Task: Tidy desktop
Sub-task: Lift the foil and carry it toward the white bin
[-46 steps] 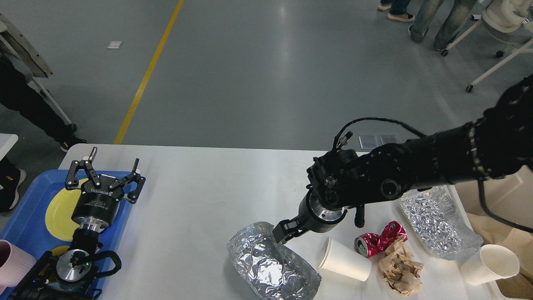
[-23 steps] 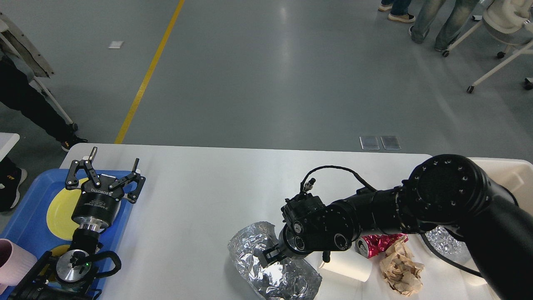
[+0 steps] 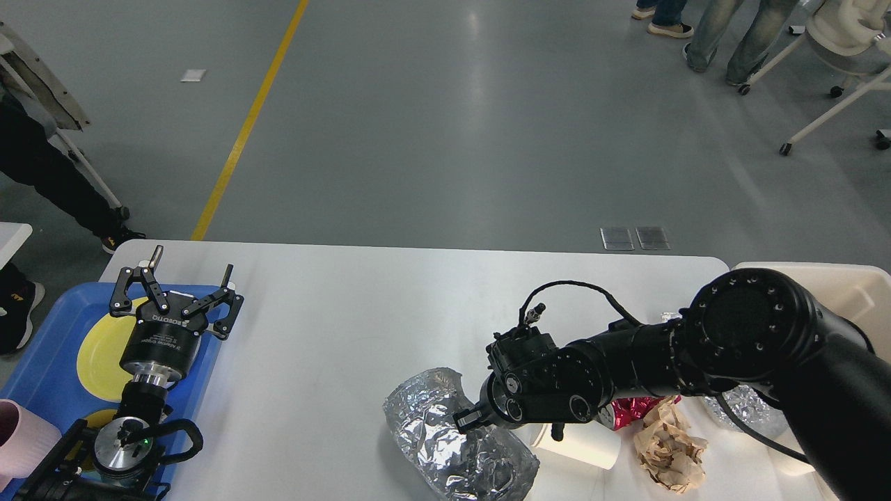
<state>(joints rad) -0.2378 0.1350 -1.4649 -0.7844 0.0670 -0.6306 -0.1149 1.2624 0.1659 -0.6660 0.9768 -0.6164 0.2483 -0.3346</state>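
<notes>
Reaching low over the desktop, the right gripper was pressed against the foil lump near the front edge; whether it was clenched could not be told. The left gripper was held spread wide above the blue tray.

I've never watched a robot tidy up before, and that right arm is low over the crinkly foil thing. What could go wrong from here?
1. The right gripper is at the foil container. Thin foil might crumple or slip instead of lifting cleanly.
2. The arm hangs just over the paper cup and red can; a sweep toward the bin could knock them about the desktop.
3. Its fingers are dark and hard to see, so a misaligned grip may go unnoticed.
</notes>
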